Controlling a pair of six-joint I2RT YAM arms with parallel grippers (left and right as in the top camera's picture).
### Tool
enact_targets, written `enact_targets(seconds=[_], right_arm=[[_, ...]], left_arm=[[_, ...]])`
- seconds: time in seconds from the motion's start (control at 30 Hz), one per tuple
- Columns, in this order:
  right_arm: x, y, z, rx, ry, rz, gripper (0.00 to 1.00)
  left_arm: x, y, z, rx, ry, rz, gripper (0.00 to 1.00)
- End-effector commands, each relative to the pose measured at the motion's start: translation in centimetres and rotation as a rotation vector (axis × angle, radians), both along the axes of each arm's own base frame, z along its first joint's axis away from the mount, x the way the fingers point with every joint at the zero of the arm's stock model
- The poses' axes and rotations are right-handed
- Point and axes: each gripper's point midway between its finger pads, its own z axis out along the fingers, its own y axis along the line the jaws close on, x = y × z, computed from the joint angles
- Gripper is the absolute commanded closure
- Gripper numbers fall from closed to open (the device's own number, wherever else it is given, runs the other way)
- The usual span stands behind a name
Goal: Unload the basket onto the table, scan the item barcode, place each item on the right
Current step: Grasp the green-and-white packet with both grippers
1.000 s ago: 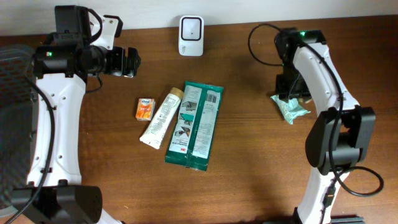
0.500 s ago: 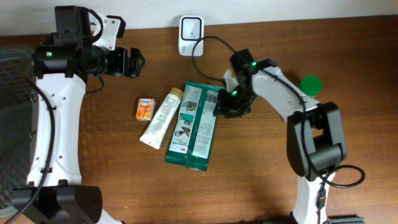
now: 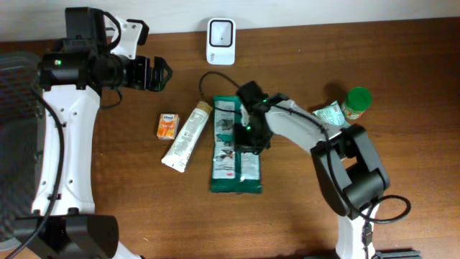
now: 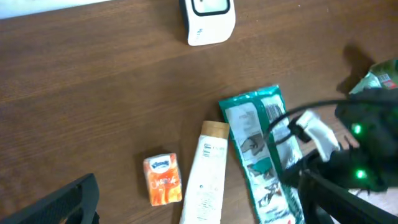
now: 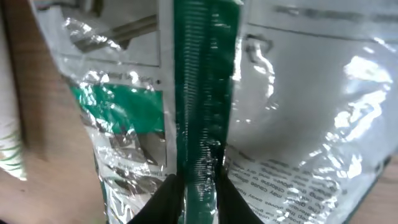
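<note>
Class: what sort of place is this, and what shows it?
Probably a robot test bench mimicking a shop checkout: a white scanner on a wooden table, with packaged goods such as a green packet and a tube.

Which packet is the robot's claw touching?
The big green-and-white packet. The right gripper is touching it along its middle seam. The white tube and the little orange pack lie untouched beside it.
</note>
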Motion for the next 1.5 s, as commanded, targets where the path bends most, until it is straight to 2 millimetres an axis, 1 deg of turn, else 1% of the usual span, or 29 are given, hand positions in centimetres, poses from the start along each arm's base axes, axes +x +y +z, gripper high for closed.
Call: enact_targets(seconds=[0.0,0.07,0.1,0.13,0.17,0.2,0.23,0.27,0.3,0.33,0.37,0.4,0.47,0.53,0.57,0.6,0.63,0.73,0.83,0.9,0.97,1.0,1.03,1.07,1.1,1.2,1.27,1.37,1.47], right_arm=[[1.1,-4.9,-1.2,-0.042,-0.017,0.030,0.82],[1.9,-5.8,-0.8,-0.015,-0.021,0.008,0.82],[2.4,-5.5,0.3,0.051,-0.019,-0.001,0.82],[3.6,-5.1,2.7,0.111,-0.057,-0.007,0.81],[4.7,-5.4,4.8,0.127,-0.096,-0.019,0.81],[5.7,-6.2,7.5,0.135,-0.133,-0.051,0.81],[6.3,-7.3,9.3,0.138,-0.141,-0.103,0.82],[6.5,-8.0,10.0,0.138,-0.140,-0.134,0.88],[6.5,-9.7,9.7,0.099,-0.113,-0.202,0.88],[6.4,-11.4,8.8,0.041,-0.092,-0.240,0.89],[6.2,-12.4,8.2,0.020,-0.071,-0.260,0.89],[6.0,-12.9,7.4,0.011,-0.049,-0.271,0.88],[5.5,-13.3,6.5,0.005,-0.022,-0.279,0.88],[5.1,-13.4,5.6,-0.001,0.001,-0.276,0.88],[5.1,-13.4,5.3,-0.002,0.008,-0.276,0.89],[5.1,-13.4,5.1,-0.003,0.012,-0.276,0.88],[5.1,-13.4,4.9,-0.004,0.012,-0.276,0.88],[5.1,-13.4,4.9,-0.003,0.010,-0.276,0.88],[4.6,-13.4,4.0,-0.005,0.021,-0.276,0.88],[3.4,-13.5,2.6,-0.012,0.054,-0.276,0.88],[2.4,-13.4,1.5,-0.009,0.079,-0.274,0.88],[2.0,-13.0,1.0,0.016,0.084,-0.259,0.88],[1.5,-11.9,0.7,0.096,0.074,-0.210,0.87],[1.2,-11.3,0.4,0.133,0.070,-0.189,0.82],[0.6,-10.6,-0.1,0.190,0.059,-0.145,0.74],[-0.4,-9.7,-0.2,0.262,0.048,-0.078,0.60],[-0.5,-8.9,0.1,0.323,0.038,-0.060,0.58],[-1.6,-7.2,-1.3,0.406,0.045,-0.041,0.58],[-1.7,-6.4,-1.3,0.457,0.053,-0.036,0.58]], left_arm=[[-0.4,-2.7,-2.0,-0.012,0.058,-0.064,0.01],[-0.3,-4.8,-4.2,-0.022,0.121,-0.085,0.03],[-0.3,-5.6,-5.2,-0.028,0.153,-0.086,0.07],[-0.2,-6.7,-6.7,-0.051,0.216,-0.052,0.16],[-0.1,-7.0,-7.4,-0.073,0.253,-0.011,0.41],[0.0,-7.4,-8.2,-0.101,0.298,0.044,0.73],[0.0,-8.0,-9.3,-0.121,0.347,0.088,0.97],[-0.1,-8.8,-10.4,-0.132,0.393,0.118,1.00],[-0.3,-9.6,-11.7,-0.139,0.440,0.145,1.00],[-0.9,-11.2,-13.9,-0.151,0.511,0.173,1.00],[-1.6,-13.5,-15.7,-0.193,0.560,0.118,1.00],[-2.2,-15.7,-17.7,-0.262,0.616,0.084,1.00],[-2.7,-17.8,-20.0,-0.358,0.676,0.064,1.00],[-3.5,-18.0,-22.1,-0.355,0.715,0.083,1.00],[-3.9,-17.3,-23.4,-0.315,0.730,0.139,1.00],[-4.1,-17.1,-24.3,-0.303,0.736,0.166,1.00],[-4.5,-17.9,-25.3,-0.313,0.732,0.175,1.00],[-4.4,-19.7,-25.8,-0.296,0.681,0.173,1.00],[-4.3,-19.5,-26.9,-0.190,0.619,0.228,1.00],[-4.9,-19.4,-27.5,-0.104,0.590,0.243,1.00],[-6.1,-18.1,-28.4,0.023,0.581,0.282,1.00],[-6.4,-17.3,-28.6,0.066,0.579,0.299,1.00],[-6.4,-16.5,-28.8,0.107,0.568,0.319,1.00],[-6.3,-16.2,-28.8,0.122,0.561,0.326,1.00],[-6.3,-16.2,-28.8,0.124,0.561,0.326,1.00],[-6.3,-16.2,-28.8,0.123,0.561,0.326,1.00],[-6.3,-16.2,-28.8,0.123,0.561,0.326,1.00],[-6.3,-16.2,-28.8,0.123,0.561,0.326,1.00],[-6.4,-16.3,-28.8,0.117,0.565,0.322,1.00]])
